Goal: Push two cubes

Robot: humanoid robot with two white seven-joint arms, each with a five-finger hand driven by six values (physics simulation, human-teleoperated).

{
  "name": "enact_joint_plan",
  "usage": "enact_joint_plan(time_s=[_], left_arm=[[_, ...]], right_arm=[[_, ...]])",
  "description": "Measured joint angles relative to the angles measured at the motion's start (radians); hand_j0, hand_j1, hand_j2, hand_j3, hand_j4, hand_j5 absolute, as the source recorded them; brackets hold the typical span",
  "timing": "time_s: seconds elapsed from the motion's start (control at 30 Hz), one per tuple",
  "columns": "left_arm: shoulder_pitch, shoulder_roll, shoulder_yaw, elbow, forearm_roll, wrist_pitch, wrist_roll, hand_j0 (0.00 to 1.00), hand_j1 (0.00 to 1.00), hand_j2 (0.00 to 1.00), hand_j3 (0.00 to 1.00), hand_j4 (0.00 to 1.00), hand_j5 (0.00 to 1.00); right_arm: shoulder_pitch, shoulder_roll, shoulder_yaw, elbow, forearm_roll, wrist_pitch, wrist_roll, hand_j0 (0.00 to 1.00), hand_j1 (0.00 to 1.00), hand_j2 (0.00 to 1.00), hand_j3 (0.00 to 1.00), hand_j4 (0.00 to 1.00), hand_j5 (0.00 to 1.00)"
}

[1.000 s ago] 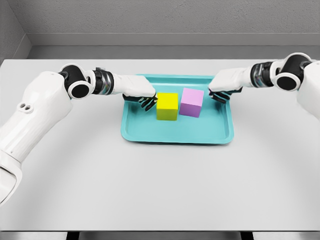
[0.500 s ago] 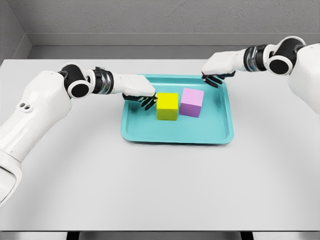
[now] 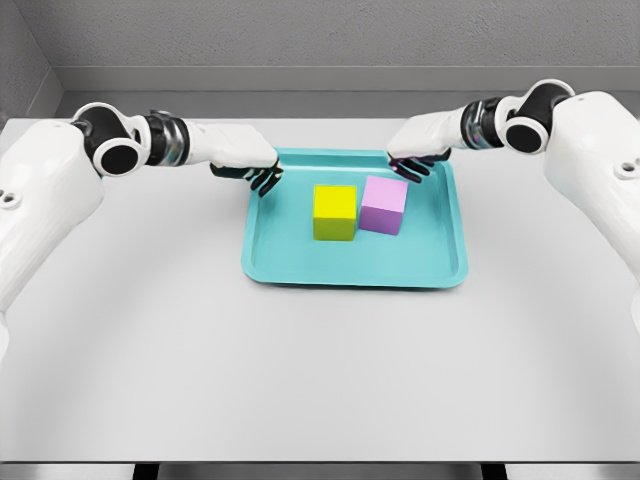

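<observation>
A yellow cube (image 3: 335, 212) and a pink cube (image 3: 384, 204) stand side by side, a narrow gap between them, inside a teal tray (image 3: 350, 268) at the table's middle. My left hand (image 3: 255, 176) hovers at the tray's back left corner, fingers relaxed and open, a short gap away from the yellow cube. Over the tray's back rim, my right hand (image 3: 412, 167) is just behind the pink cube, fingers relaxed and holding nothing.
The tray lies on a white table (image 3: 320, 370). A grey wall runs behind the table's far edge. Both arms stretch in from the sides along the back of the table.
The left hand drew back from the yellow cube to the tray's back left corner. The right hand moved left and back, from the tray's right side to behind the pink cube. The cubes stayed put.
</observation>
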State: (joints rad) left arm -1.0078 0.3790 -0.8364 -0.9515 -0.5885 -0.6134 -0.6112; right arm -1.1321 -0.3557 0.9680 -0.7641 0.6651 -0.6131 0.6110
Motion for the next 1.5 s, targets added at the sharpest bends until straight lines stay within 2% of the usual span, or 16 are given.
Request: enact_joint_plan(time_s=[0.37,0.9,1.5], left_arm=[[0.000,-0.005,0.000,0.003,0.001,0.000,0.000,0.23,0.23,0.23,0.23,0.23,0.23],[0.000,-0.006,-0.001,0.003,0.001,0.000,0.000,0.23,0.23,0.23,0.23,0.23,0.23],[0.000,-0.004,-0.001,0.001,0.001,0.000,0.000,0.23,0.23,0.23,0.23,0.23,0.23]], right_arm=[[-0.002,0.040,0.010,0.033,0.047,0.001,0.000,0.00,0.00,0.00,0.00,0.00,0.00],[-0.025,0.052,0.004,0.029,0.051,0.020,0.000,0.00,0.00,0.00,0.00,0.00,0.00],[-0.026,0.108,0.026,0.030,0.093,0.044,0.000,0.00,0.00,0.00,0.00,0.00,0.00]])
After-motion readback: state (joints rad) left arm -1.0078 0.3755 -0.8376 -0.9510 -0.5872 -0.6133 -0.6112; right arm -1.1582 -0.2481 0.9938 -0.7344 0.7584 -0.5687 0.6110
